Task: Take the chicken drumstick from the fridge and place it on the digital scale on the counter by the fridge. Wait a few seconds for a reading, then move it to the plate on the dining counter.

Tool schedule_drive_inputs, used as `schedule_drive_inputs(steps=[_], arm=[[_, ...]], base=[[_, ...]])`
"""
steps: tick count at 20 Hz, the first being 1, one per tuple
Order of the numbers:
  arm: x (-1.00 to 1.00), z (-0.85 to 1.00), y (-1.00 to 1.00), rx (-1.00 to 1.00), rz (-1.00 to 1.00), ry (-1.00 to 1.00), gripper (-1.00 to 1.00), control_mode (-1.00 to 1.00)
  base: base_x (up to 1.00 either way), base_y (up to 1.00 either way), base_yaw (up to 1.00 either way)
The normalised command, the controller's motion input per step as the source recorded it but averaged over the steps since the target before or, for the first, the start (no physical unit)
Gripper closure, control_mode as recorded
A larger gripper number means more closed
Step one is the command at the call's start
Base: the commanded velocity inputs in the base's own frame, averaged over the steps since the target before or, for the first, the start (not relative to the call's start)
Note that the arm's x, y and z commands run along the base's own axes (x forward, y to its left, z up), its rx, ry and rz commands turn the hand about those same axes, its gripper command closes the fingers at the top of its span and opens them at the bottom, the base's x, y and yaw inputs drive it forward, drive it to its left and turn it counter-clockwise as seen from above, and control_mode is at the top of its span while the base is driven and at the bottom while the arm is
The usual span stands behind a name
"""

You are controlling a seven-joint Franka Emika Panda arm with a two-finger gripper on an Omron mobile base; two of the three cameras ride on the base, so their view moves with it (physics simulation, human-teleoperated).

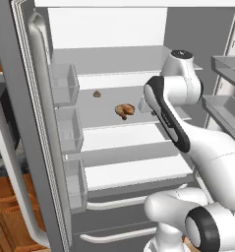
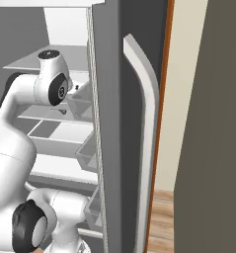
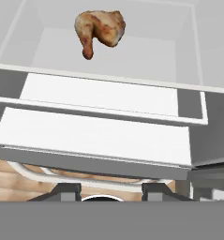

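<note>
Jaws: apart, nothing between them, tips low in hand view; gap looks partly closed, hard to judge
Chicken drumstick (image 3: pixel 100 29): lying on middle glass shelf (image 1: pixel 133 135) of fridge (image 1: pixel 35 123), well ahead of the jaws
Why: doors open, hand aimed at shelf, lined up for reach
Darker lump (image 1: pixel 97 93): further back, ignore

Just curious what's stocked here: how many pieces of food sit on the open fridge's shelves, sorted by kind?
Golden-brown chicken drumstick: 1
Small dark brown lump: 1
Total: 2, both on one glass shelf.
</note>
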Motion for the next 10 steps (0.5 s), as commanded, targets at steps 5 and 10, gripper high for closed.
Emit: schedule_drive_inputs(steps=[5,10], arm=[[-0.18,-0.06,0.08,-0.03,0.00,0.00,-1.00,-1.00],[-0.38,-0.27,0.41,-0.07,-0.02,0.00,-1.00,-1.00]], base=[[0.00,0.00,0.00],[0.00,0.00,0.00]])
